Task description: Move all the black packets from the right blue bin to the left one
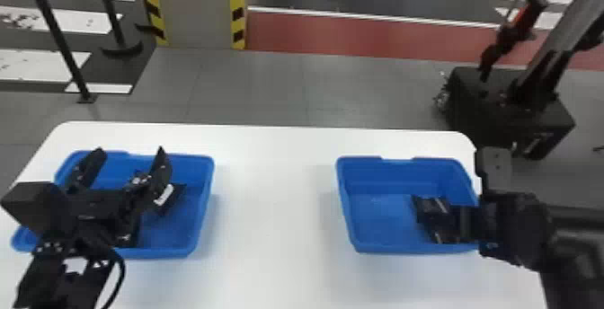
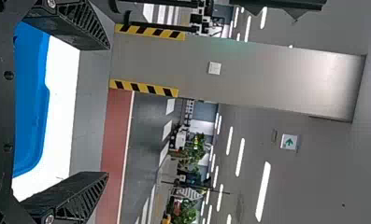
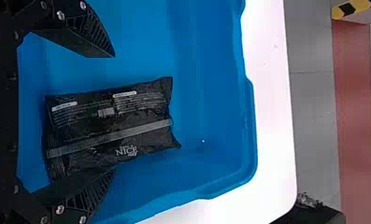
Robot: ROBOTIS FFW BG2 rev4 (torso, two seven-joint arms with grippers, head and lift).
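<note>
Above the right blue bin (image 1: 382, 214), my right gripper (image 1: 487, 205) comes in from the right side. A black packet (image 1: 429, 211) lies in that bin. In the right wrist view, the right gripper (image 3: 113, 113) is open, and the packet (image 3: 143, 102) lies flat on the bin floor between and below its fingers, not gripped. My left gripper (image 1: 124, 164) stands over the left blue bin (image 1: 179, 236). In the left wrist view, the left gripper (image 2: 108, 111) is open and holds nothing. A black packet with a white label (image 1: 173, 196) is in the left bin, partly hidden by the arm.
Both bins stand on a white table (image 1: 274, 205), with a wide gap between them. Past the table's far right corner is a black wheeled base (image 1: 508, 115). A pillar with yellow-black stripes (image 1: 197, 11) and thin posts stand beyond the table.
</note>
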